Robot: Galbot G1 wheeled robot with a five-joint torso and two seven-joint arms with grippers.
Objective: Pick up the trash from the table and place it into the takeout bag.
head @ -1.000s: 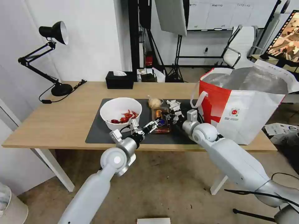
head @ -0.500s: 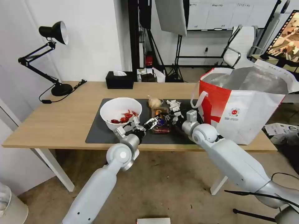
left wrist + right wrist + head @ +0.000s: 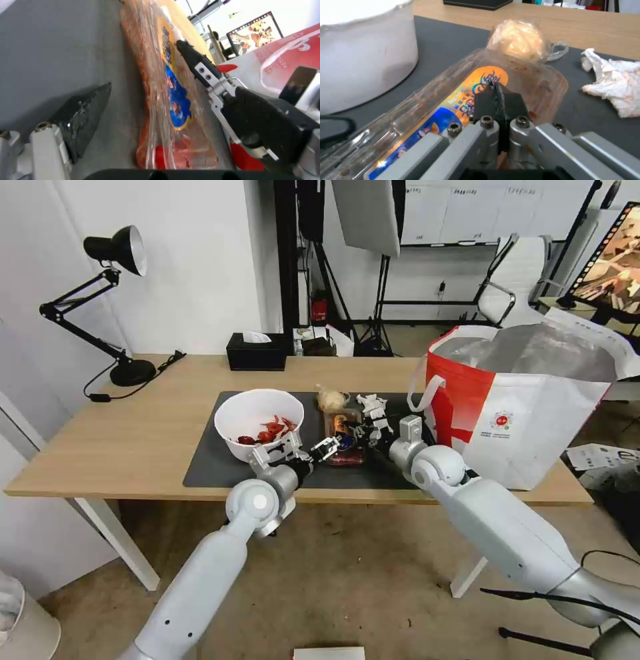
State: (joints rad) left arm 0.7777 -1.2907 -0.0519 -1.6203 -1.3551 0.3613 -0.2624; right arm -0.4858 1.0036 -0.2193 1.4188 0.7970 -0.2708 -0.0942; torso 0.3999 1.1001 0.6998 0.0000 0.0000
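The step in hand is judged to be the pickup of the clear twin-tray box, which lies flat on the dark mat of the tabletop, between the white paper bowl and the takeout bag.

The left gripper is held low at the box's near end, its fingers spread wide with 1 black pad on each side of the box and neither seen pressing it. The right gripper is set over the box's printed lid with its fingers clenched together, and no grasp of the plastic can be made out.

The yellowish plastic wad and the stained tissue wad rest on the mat beyond the box. All 4 pieces of trash are seen outside the bag, so the task is judged to be at an early stage.

Next, the spread fingers would need to be closed on the thin, flexible walls of the box, gently enough that it is not crushed or squeezed out sideways.
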